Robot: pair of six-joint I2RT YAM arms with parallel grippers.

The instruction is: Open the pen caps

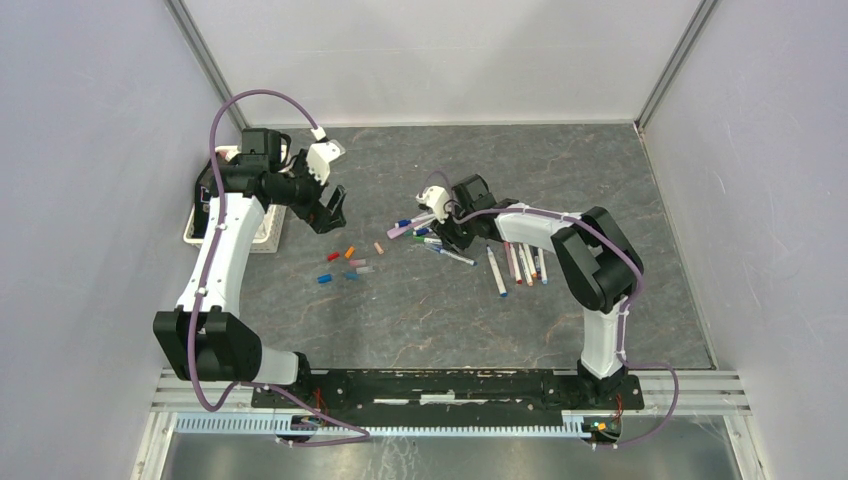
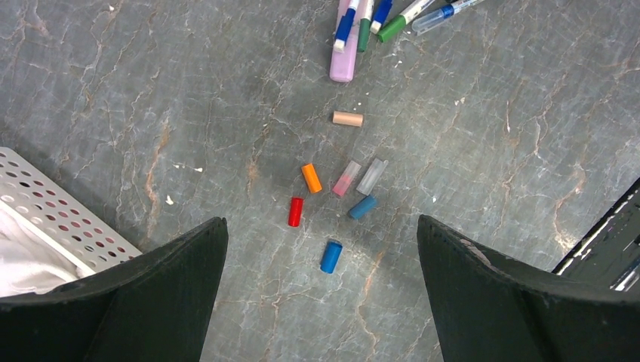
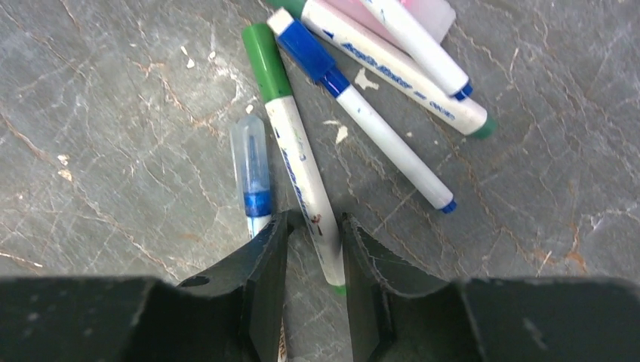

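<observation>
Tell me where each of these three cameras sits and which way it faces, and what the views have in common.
Top external: high behind the arm bases, looking down on the table; both arms, left tool and right tool show.
Left wrist: on the left arm, facing down at the loose caps; its wide-open fingers frame the bottom.
Right wrist: on the right arm, facing down at the pens; its fingers straddle the green-capped pen.
Shared: caps in top and left wrist; pens in all three.

You can't tell whether the right gripper (image 3: 317, 221) actually presses the green-capped marker (image 3: 298, 151) (its tail end sits between the fingers). One finger hides the barrel of the clear-capped pen (image 3: 251, 166). The left wrist view's edge cuts off the white basket (image 2: 53, 204).
</observation>
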